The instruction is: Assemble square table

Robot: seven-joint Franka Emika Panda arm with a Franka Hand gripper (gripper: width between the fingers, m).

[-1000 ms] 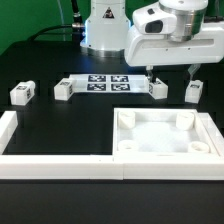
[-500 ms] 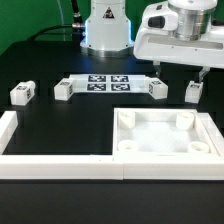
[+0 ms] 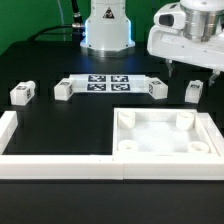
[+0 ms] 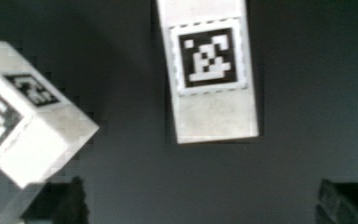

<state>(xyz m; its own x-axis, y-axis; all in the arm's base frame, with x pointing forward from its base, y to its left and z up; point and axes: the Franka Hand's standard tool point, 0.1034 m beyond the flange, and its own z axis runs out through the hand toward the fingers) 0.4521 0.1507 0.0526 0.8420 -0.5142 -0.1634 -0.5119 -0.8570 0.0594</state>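
One white square tabletop (image 3: 165,149), tray-like with a raised rim and round corner sockets, lies open side up at the near edge of the black table (image 3: 60,125), toward the exterior view's right. No leg stands in its sockets.

Four short white legs bearing black-and-white tags lie loose in a row farther back:
- The outer left leg (image 3: 22,94) is nearest the exterior view's left edge.
- The inner left leg (image 3: 63,90) and the inner right leg (image 3: 157,88) lie just beside the two ends of the marker board (image 3: 108,83).
- The outer right leg (image 3: 194,91) lies apart, on the exterior view's right.

The gripper (image 3: 196,74) hangs above the table close to the outer right leg. Its jaws are spread wide and hold nothing.

In the wrist view both dark fingertips (image 4: 60,200) frame bare table, with a tag-up leg (image 4: 211,75) and a slanted leg (image 4: 25,110) beyond. Which of the four these are cannot be told.

A front border wall (image 3: 60,167) runs along the near edge, just before the tabletop. A side border wall (image 3: 8,125) runs along the exterior view's left edge. The robot base (image 3: 108,30) stands at the far edge.
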